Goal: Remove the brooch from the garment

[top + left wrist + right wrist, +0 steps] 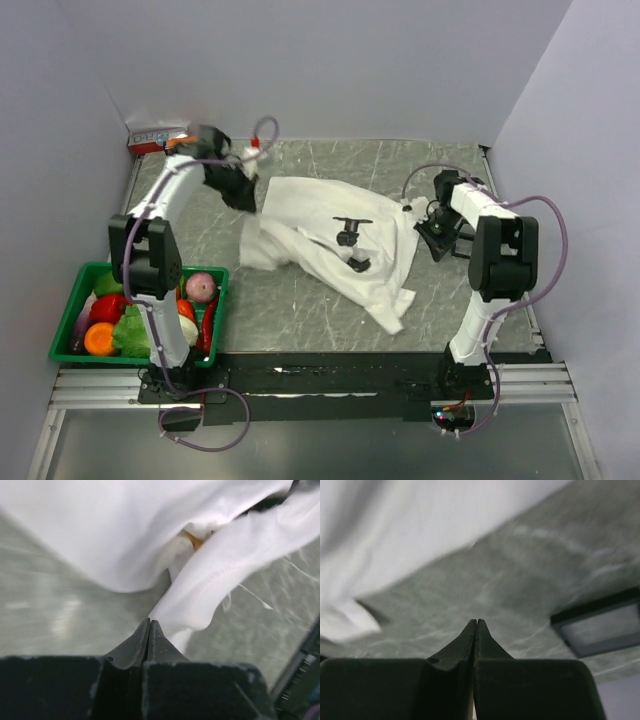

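The garment (330,240) is a white T-shirt with black printed shapes, lying crumpled mid-table. In the left wrist view its folds (150,535) fill the upper frame, and a tiny orange piece, the brooch (193,539), shows in a gap between two folds. My left gripper (246,200) is at the shirt's far left edge; its fingers (149,622) are shut on a lifted cloth fold, pinched at the tips. My right gripper (426,232) is at the shirt's right edge, shut and empty (476,621) over bare table, with the shirt (395,535) ahead to its left.
A green basket (75,285) of vegetables and fruit stands at the near left. A red-and-white box (152,140) lies at the back left corner. A dark-framed object shows to the right in the right wrist view. Walls enclose the table on three sides.
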Controlling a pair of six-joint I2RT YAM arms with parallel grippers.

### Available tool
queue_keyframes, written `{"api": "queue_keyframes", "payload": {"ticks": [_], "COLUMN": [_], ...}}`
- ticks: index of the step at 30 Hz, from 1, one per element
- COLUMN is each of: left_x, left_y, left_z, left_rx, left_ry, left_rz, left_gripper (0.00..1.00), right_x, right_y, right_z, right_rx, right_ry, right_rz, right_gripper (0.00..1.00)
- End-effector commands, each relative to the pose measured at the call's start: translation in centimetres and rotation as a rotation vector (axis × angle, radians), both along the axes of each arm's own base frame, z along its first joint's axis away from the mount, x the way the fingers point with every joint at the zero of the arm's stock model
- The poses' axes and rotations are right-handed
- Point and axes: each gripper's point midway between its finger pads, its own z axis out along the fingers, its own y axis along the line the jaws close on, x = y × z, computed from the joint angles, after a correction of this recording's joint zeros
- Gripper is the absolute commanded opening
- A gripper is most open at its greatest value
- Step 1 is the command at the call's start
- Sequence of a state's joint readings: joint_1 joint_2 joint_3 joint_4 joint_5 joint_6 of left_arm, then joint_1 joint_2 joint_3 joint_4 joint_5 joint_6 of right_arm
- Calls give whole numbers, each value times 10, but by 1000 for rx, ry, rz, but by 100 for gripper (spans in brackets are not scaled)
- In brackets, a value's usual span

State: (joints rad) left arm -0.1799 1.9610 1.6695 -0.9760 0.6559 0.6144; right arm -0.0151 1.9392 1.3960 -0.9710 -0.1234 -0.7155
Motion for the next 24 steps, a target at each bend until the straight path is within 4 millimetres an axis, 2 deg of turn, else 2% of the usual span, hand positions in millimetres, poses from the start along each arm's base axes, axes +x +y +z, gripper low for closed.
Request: {"api": "queue_keyframes", "payload": {"ticks": [1,3,4,5,6,7,8,9,10,11,12,13,14,17,18,20,21,22,24], "left_x": [25,21,16,2,-8,-27,-40,-52,-74,-80,-83,-86,-82,-47,-30,-7,2,19,35], "left_y": [39,39,38,38,40,41,43,48,51,53,56,58,58,58,59,63,69,72,85], "left_z": [80,99,101,91,91,70,61,59,39,34,35,29,29,45,50,61,59,66,63], "left_rx": [23,26,26,32,61,83,104,129,145,155,169,176,181,165,143,119,94,71,66], "left_ry": [-186,-229,-235,-192,-203,-137,-106,-115,-44,-41,-61,-51,-70,-171,-179,-203,-163,-201,-185], "left_rz": [2,-20,-37,-49,-79,-104,-123,-149,-169,-175,-162,-143,-122,23,121,229,334,389,531], "left_gripper": [1,1,1,1,1,1,1,2,4,14,21,28,37,46,47,50,50,51,53], "right_x": [-29,-19,-11,5,18,41,54,68,93,104,114,130,134,142,139,129,125,113,114], "right_y": [12,17,19,20,22,23,24,25,26,32,33,44,55,68,78,84,84,82,72], "right_z": [36,47,51,59,64,75,79,83,90,92,93,92,89,69,63,44,39,28,18], "right_rx": [88,115,128,131,137,144,146,147,153,162,168,173,183,157,151,131,111,95,22], "right_ry": [-9,-66,-98,-147,-181,-231,-255,-287,-324,-337,-342,-341,-328,-273,-257,-221,-216,-190,-206], "right_rz": [46,53,50,44,24,17,-8,-15,-20,-20,-19,7,39,105,144,204,222,230,227], "right_gripper": [0,0,0,2,17,26,39,45,50,64,66,69,71,71,71,71,71,71,70]}}
